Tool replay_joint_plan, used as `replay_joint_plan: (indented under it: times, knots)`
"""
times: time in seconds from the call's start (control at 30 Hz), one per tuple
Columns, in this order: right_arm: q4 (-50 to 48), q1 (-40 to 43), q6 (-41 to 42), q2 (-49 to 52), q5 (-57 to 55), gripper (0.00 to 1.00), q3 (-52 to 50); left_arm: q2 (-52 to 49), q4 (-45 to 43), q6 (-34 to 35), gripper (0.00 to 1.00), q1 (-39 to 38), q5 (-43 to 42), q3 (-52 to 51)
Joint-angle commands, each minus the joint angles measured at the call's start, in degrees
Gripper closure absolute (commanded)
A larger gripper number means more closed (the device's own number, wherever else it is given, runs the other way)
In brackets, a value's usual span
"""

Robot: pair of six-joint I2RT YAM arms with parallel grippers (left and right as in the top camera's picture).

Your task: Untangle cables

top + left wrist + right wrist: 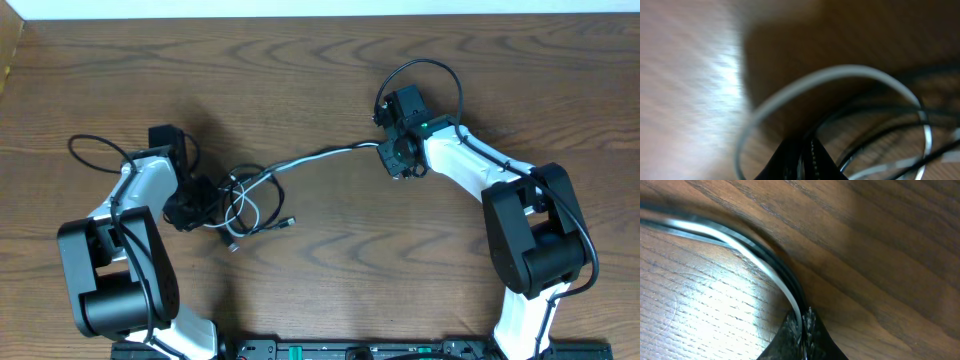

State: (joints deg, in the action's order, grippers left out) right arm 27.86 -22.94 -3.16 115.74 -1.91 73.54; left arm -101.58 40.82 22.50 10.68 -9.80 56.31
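The cables [250,200] lie in a loose tangle of white and black loops left of the table's middle, with small plug ends at the front. A white and black strand [320,156] runs from the tangle to the right. My right gripper [392,152] is shut on this strand; the right wrist view shows the white and black cords [765,260] pinched between its fingers [804,330]. My left gripper [205,205] sits at the tangle's left edge. In the left wrist view its fingers [802,160] are closed on a black cord, with white and black loops [850,75] around them.
The table is dark wood [330,260]. A thicker black arm wire loops in the air above the left arm [95,150]. Another arm wire arcs above the right wrist [430,75]. The arm bases stand at the front left [120,290] and front right [535,250].
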Motion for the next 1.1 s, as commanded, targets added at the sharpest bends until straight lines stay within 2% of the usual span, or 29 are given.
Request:
replay_joint_plan:
  times: [0.0,0.13,0.27,0.4,0.5,0.57,0.7,0.9,1.07]
  knots:
    - [1.05,0.35,0.09,3.45,-0.72,0.99,-2.10,-1.66,-0.87,-5.57,0.89,-2.80,-7.21,-0.74]
    - [1.03,0.35,0.11,3.45,-0.72,0.99,-2.10,-1.64,-1.75,-7.50,0.87,-5.53,-9.07,-0.46]
    - [0.17,0.35,0.09,3.41,-1.16,0.98,-2.05,-1.16,-1.46,-7.45,0.91,-6.75,-9.44,1.75]
    - [1.16,0.31,1.05,1.53,-0.83,0.78,0.31,0.31,-3.34,-7.48,0.92,-6.80,-13.84,3.61]
    - [2.14,-0.04,1.29,-1.33,0.48,0.53,3.02,0.55,-6.51,-7.45,0.92,-6.80,-17.42,3.72]
    - [2.64,-0.33,1.42,-3.63,2.80,0.48,4.70,0.52,-8.13,-7.45,0.93,-6.80,-18.29,3.72]
    - [2.25,-0.94,2.51,-7.41,10.49,0.44,6.05,0.52,-9.51,-7.48,0.93,-6.86,-18.29,3.72]
    - [1.70,-1.92,13.11,-8.00,16.55,0.45,5.95,0.52,-10.29,-7.48,0.93,-6.91,-18.49,3.69]
    - [1.31,-4.26,16.87,-5.46,18.60,0.50,5.92,0.52,-10.97,-8.81,0.93,-7.08,-26.08,3.69]
